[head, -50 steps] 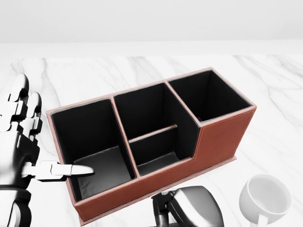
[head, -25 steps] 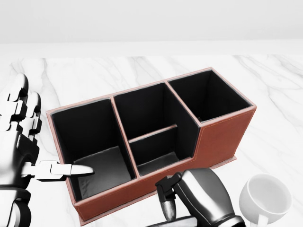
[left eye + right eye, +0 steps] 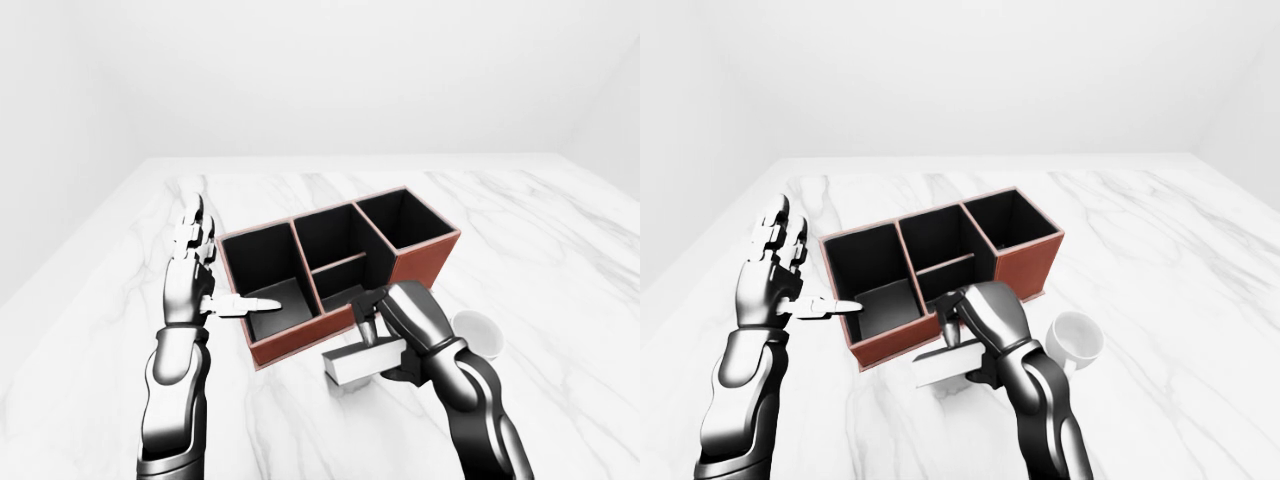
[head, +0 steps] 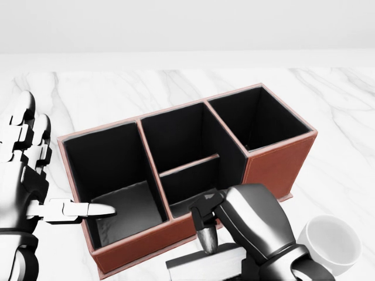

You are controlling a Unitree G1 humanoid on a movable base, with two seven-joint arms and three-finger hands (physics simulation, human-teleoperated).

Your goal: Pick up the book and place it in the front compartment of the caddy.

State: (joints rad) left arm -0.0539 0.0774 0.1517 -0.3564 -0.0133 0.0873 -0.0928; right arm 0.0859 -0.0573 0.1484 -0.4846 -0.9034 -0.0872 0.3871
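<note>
- Right hand (image 3: 385,335) had its fingers wrapped around the flat pale grey book (image 3: 362,361), held just off the white marble counter (image 3: 560,260) beside the red-brown leather caddy (image 3: 420,258).
- Left hand (image 4: 26,175) was spread wide, holding nothing.
- Pickup looked done, drop-in not yet.

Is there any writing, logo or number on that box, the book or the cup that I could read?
None. No words, numbers or signs show in any view.
The caddy has plain reddish-brown walls and a black lining.
The book, held in the right hand, shows only a blank grey cover and white page edges.
The cup is plain white.
The marble table bears only grey veins.
</note>
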